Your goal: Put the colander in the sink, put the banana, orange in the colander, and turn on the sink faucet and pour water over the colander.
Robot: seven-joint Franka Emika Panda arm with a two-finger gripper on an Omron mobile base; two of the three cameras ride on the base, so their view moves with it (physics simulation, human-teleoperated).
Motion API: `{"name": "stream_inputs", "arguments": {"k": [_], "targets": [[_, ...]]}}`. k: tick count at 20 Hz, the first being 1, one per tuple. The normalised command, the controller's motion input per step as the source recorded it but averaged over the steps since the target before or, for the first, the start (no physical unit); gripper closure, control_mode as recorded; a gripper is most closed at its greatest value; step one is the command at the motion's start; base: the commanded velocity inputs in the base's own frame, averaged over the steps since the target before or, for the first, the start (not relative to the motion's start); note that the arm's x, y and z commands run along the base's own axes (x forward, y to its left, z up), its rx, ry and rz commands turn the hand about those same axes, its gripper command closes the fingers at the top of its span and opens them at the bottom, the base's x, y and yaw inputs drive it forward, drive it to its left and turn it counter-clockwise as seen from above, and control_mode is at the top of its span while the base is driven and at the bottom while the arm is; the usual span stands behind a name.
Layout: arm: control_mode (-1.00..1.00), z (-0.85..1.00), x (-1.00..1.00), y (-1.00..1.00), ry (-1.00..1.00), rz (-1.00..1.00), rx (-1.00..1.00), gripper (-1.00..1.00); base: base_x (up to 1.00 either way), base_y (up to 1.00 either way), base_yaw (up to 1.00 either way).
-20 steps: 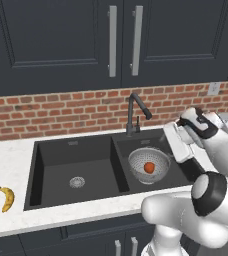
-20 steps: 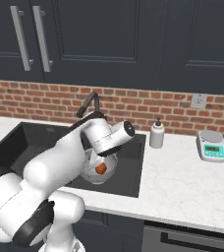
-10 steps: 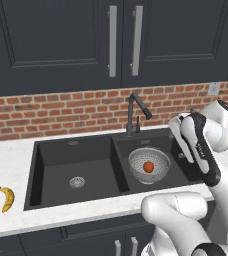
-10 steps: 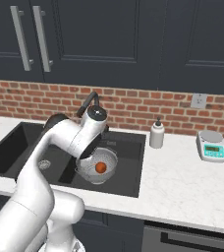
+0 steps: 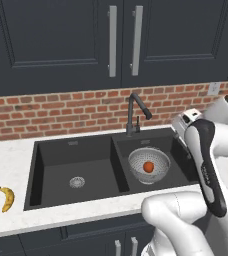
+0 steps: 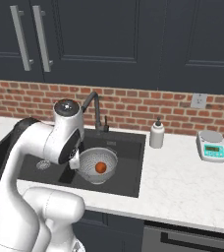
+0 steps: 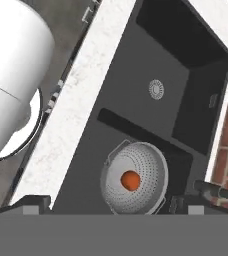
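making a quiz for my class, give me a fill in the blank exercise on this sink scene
1. The orange lies inside the ____.
2. The colander sits in the ____ basin of the sink, seen from the left base view.
3. The banana lies on the ____, left of the sink.
Missing words: colander; right; counter

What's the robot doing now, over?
Gripper open, holding nothing. Orange in the colander, colander in the sink's right basin. Banana on the counter left of the sink. Nothing blocking it.
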Motion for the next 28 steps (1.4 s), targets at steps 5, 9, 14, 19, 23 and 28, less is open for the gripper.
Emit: {"name": "stream_inputs", "arguments": {"k": [5,9,14,19,23,28], "targets": [[-1.00,0.39,-0.17,0.34,0.08,0.48,-0.21,-1.00,0.00,0.00,0.00],[-1.00,0.08,-0.24,0.64,0.02,0.54,-0.25,-1.00,0.00,0.00,0.00],[-1.00,-0.02,-0.45,0.88,-0.17,0.43,-0.18,-1.00,0.00,0.00,0.00],[-1.00,-0.12,-0.44,1.00,-0.15,0.29,-0.12,-1.00,0.00,0.00,0.00],[-1.00,-0.07,-0.13,0.95,-0.03,0.19,-0.05,-1.00,0.00,0.00,0.00],[-1.00,0.00,0.00,0.89,0.01,0.18,-0.02,-1.00,0.00,0.00,0.00]]}}
